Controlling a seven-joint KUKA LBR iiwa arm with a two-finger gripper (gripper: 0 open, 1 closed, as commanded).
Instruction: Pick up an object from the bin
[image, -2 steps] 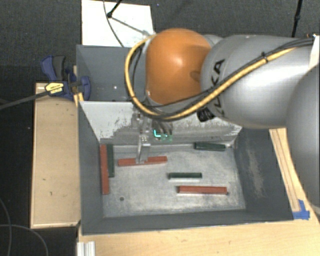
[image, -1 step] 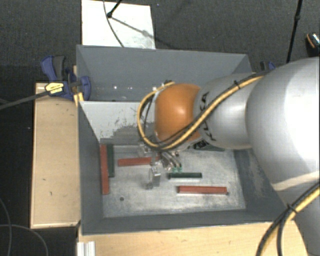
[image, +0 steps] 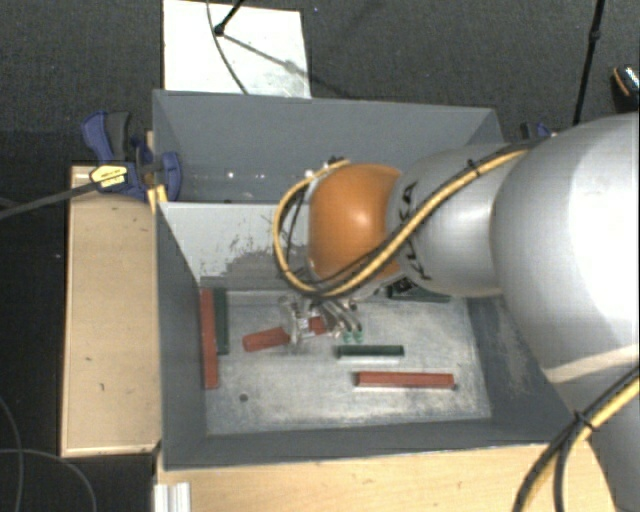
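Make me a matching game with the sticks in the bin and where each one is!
Things:
1. sideways red bar
2. sideways green bar
3. small red chunk
4. red bar pointing up the picture

Places:
A. along the bin's left wall
B. just left of the end effector
C. just below the sideways green bar in the picture
D. just below and right of the end effector

Pairs: 1-C, 2-D, 3-B, 4-A
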